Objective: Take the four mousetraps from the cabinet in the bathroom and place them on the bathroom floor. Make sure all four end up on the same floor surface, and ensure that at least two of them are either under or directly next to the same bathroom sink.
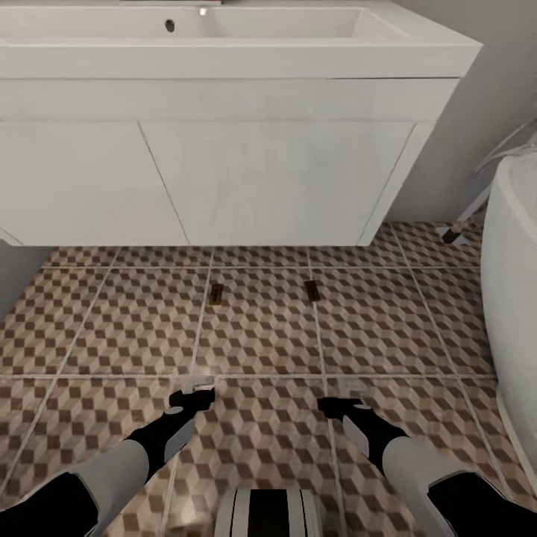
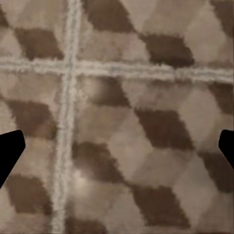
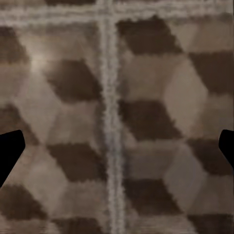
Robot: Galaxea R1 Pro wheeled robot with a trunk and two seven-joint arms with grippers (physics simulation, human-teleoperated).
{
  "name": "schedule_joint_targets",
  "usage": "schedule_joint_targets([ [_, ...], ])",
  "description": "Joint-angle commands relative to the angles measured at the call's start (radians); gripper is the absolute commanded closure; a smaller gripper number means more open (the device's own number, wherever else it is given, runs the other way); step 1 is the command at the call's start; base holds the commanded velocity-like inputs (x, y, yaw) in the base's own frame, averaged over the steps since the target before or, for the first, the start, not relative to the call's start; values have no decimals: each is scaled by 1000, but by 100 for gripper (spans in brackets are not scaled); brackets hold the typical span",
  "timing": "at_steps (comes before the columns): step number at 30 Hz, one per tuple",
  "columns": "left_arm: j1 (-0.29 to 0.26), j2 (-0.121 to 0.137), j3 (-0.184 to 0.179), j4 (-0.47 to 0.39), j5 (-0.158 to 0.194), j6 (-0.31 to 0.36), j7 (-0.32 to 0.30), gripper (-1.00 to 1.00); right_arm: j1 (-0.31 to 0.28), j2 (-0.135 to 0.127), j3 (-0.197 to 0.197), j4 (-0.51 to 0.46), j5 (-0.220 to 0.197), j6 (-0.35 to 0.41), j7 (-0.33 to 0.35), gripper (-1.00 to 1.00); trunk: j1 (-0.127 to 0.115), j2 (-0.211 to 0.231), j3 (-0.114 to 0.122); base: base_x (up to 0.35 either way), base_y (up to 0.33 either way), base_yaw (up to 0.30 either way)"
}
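Two mousetraps lie flat on the bathroom floor (image 1: 261, 335) just in front of the sink (image 1: 298, 26): one mousetrap (image 1: 217, 294) to the left, the other mousetrap (image 1: 312, 290) to the right, both small and dark. My left gripper (image 1: 195, 394) (image 2: 117, 151) and right gripper (image 1: 337, 403) (image 3: 117, 151) hover low over the cube-patterned tiles, nearer to me than the traps. Both are open, with bare tile between the fingers. A small pale shape sits at each gripper's tip in the head view; I cannot tell what it is. The cabinet is in view.
A white vanity (image 1: 224, 179) hangs under the sink with a gap above the floor. A white bathtub (image 1: 514, 298) curves along the right side, with a grey wall (image 1: 462, 149) behind it. My base (image 1: 268, 514) shows at the lower edge.
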Motion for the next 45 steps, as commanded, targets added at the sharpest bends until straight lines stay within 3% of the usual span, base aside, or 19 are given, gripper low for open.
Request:
schedule_joint_targets([
  [1,0,1,-9,-2,9,-3,5,-100,0,-1,9,-2,-8,6,-6,-100,-1,0,-1,-346,0,0],
  [22,0,0,-11,-2,9,-7,6,-100,0,-2,10,-2,-8,7,-7,-100,-1,0,-1,-333,0,0],
  [45,0,-2,-12,0,10,-8,7,-100,1,-1,8,-2,-8,7,-8,-100,-2,0,7,-42,0,0],
])
